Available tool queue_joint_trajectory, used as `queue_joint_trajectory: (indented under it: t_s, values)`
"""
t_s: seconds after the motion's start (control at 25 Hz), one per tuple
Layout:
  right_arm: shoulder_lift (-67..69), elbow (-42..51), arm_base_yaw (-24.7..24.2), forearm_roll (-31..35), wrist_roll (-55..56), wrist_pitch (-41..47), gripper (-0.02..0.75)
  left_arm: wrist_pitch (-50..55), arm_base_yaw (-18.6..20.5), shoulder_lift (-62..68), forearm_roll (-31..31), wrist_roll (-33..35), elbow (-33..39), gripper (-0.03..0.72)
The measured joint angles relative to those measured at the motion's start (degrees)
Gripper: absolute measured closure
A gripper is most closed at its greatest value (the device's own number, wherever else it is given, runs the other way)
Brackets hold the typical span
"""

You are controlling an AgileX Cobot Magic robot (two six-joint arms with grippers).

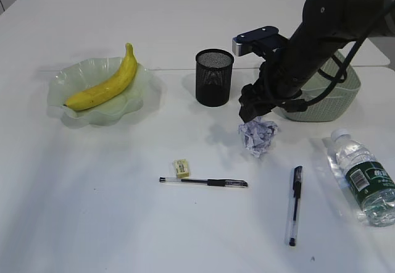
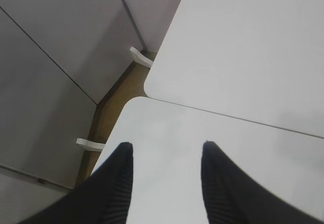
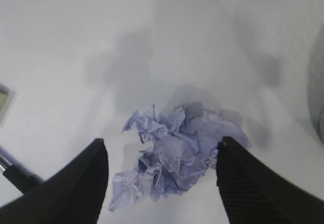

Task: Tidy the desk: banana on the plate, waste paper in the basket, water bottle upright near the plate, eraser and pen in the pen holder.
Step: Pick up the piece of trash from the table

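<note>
White tabletop (image 1: 123,223) fills the exterior view, and the banana (image 1: 105,84) is lying on the pale green plate (image 1: 62,78) at the left. Black mesh pen holder (image 1: 214,77) stands upright near the middle, with the green basket (image 1: 327,97) to its right, partly behind the right arm (image 1: 321,32). That arm reaches down so the right gripper (image 1: 256,107) hangs just above the crumpled waste paper (image 1: 258,135), which lies on the table in front of the basket. Nearer the camera, the small eraser (image 1: 181,168) sits just beside one pen (image 1: 203,182), a second pen (image 1: 294,205) lies well to the right, and the water bottle (image 1: 363,177) is on its side at the right edge.

Over to the left wrist view: the left gripper (image 2: 164,155) has its fingers spread apart with nothing between them, hovering over a bare table corner (image 2: 167,127), floor and wall beyond.

Now the right wrist view: the right gripper (image 3: 162,155) is spread wide, one finger on either side of the waste paper (image 3: 177,155). Whether the fingers touch the paper I cannot tell; they are not closed on it. A pen tip (image 3: 15,176) and the eraser's corner (image 3: 4,102) peek in at the left.
</note>
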Motion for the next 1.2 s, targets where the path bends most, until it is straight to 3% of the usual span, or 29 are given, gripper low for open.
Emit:
queue_joint_trajectory:
  t_s: [0.88, 1.2]
  values:
    - [5.0, -0.37, 0.0, -0.22, -0.61, -0.3, 0.239, 0.84, 0.0, 0.0, 0.21, 0.0, 0.0, 0.381]
    - [5.0, -0.37, 0.0, -0.22, -0.61, -0.3, 0.355, 1.56, 0.0, 0.0, 0.21, 0.0, 0.0, 0.381]
